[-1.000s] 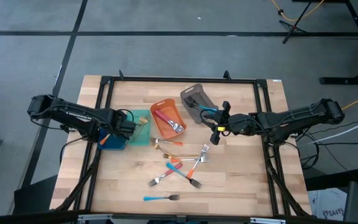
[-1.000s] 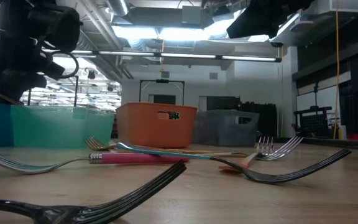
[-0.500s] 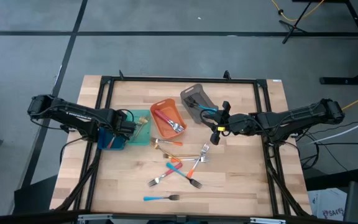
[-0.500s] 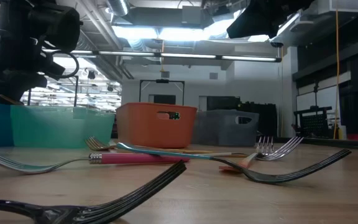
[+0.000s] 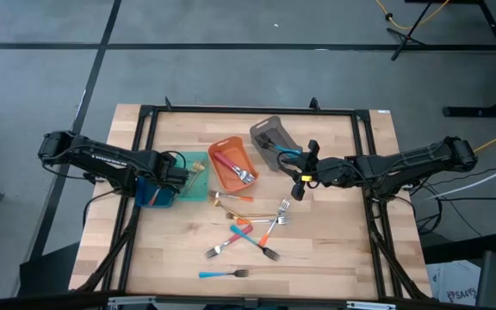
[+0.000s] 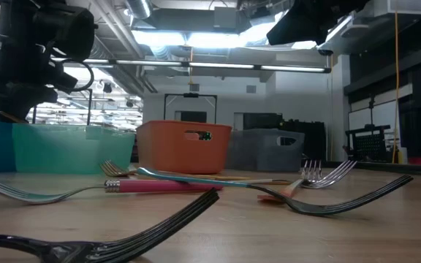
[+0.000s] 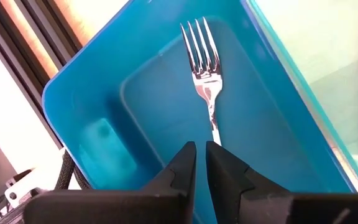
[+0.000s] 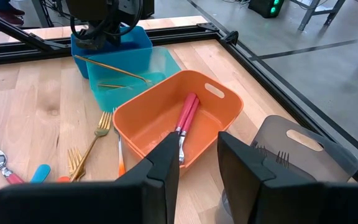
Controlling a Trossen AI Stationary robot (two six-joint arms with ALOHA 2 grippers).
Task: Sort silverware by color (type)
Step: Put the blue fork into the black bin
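Observation:
Several forks (image 5: 252,231) with red, orange, blue and gold handles lie crossed on the table's middle, and one blue-handled fork (image 5: 222,274) lies nearer the near edge. My left gripper (image 7: 201,152) hangs over the blue bin (image 7: 104,155), shut to a thin slit. A fork (image 7: 202,56) lies flat on that bin's floor, its handle hidden behind the fingers. My right gripper (image 8: 197,162) hovers open between the grey bin (image 5: 274,142) and the pile. Red-handled forks (image 8: 185,121) lie in the orange bin (image 8: 222,102), and gold ones (image 8: 110,71) in the teal bin (image 5: 196,176).
The four bins stand in a row across the table's far half, from the blue one on the left to the grey one on the right. A blue handle (image 5: 291,153) sticks out of the grey bin. A black frame (image 5: 149,138) runs around the tabletop. Bare wood lies near the right edge.
Neither arm has moved. An orange patch that showed at the blue bin beside my left gripper a second ago still shows.

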